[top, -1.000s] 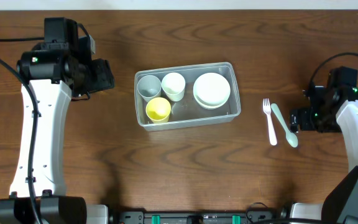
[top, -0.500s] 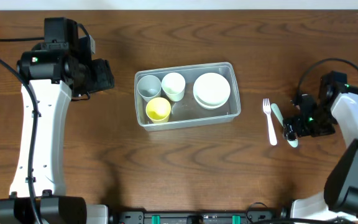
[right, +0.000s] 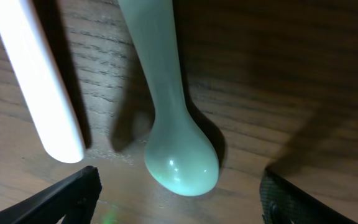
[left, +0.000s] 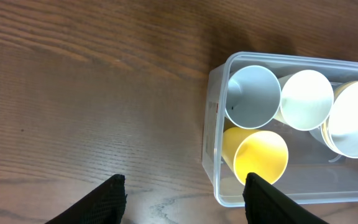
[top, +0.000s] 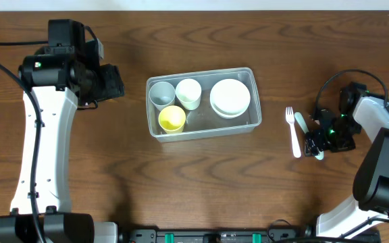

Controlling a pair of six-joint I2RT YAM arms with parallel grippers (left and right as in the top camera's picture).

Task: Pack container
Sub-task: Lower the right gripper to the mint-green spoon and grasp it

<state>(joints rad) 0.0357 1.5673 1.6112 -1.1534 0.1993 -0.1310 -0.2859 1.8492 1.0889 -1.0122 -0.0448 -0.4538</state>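
Down low with right claw point(right: 180, 198) spread wide astride spoon point(right: 166, 112), gripping nothing. With left claw point(left: 183, 200) open too, empty, near container point(top: 201, 133) at middle of desk point(top: 113, 202). Could pinch spoon's slick rounded end off-centre and squirt it out, or knock fork point(right: 39, 81) lying just beside.

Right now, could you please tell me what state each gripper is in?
Left gripper: open, empty, beside the container.
Right gripper: open, fingers either side of the spoon, not gripping it.
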